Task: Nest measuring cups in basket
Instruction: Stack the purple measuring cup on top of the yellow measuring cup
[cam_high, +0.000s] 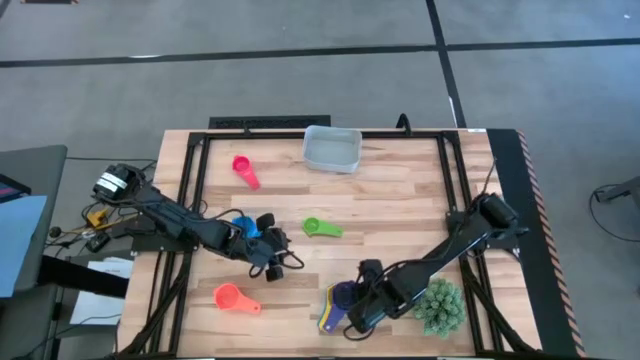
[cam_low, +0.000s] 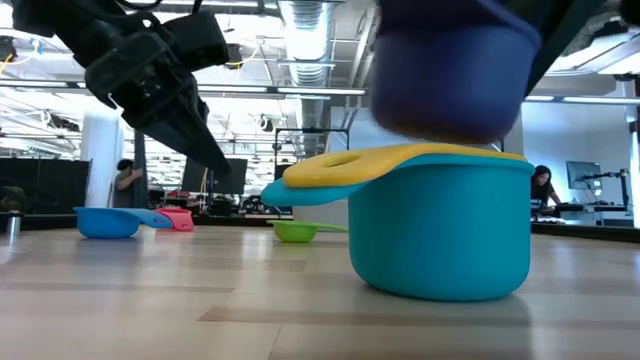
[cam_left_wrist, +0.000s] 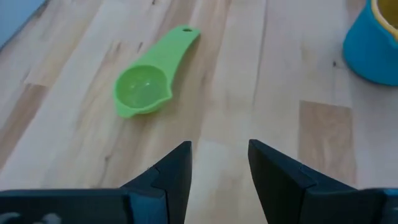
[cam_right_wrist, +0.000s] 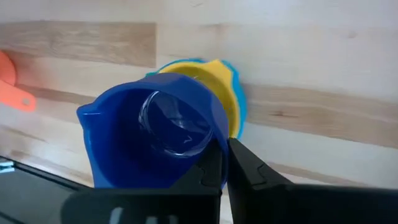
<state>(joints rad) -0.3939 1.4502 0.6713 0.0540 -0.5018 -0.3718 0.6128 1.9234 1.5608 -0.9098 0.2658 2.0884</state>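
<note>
Sitting nearest on the wooden table (cam_high: 400, 190): teal cup (cam_low: 440, 225) holding yellow cup (cam_low: 400, 158) nested inside, handles pointing left in the low view. Hanging tilted just above, purple cup (cam_right_wrist: 155, 140), pinched by its rim in right gripper (cam_right_wrist: 225, 163). Standing empty at the far edge, basket (cam_high: 332, 149). Lying flat apart, green cup (cam_left_wrist: 152, 81), blue cup (cam_low: 110, 221), pink cup (cam_high: 245, 170), orange-red cup (cam_high: 233, 297). Hovering half-open, holding nothing, left gripper (cam_left_wrist: 217, 163). Showing beyond, workshop room.

Take the basket (cam_high: 332, 149) at the table's (cam_high: 400, 195) far edge as your mark. The pink cup (cam_high: 243, 169) lies just left of it. The green cup (cam_high: 320, 229) sits nearer you, almost straight below it. Nearer and to the left, the left gripper (cam_high: 277, 252) hovers beside a blue cup (cam_high: 243, 225); the orange cup (cam_high: 233, 297) lies nearer still. The right gripper (cam_high: 352, 308) holds the purple cup (cam_high: 343, 295) over the yellow cup (cam_high: 328, 320), beside the spiky plant (cam_high: 439, 307).
</note>
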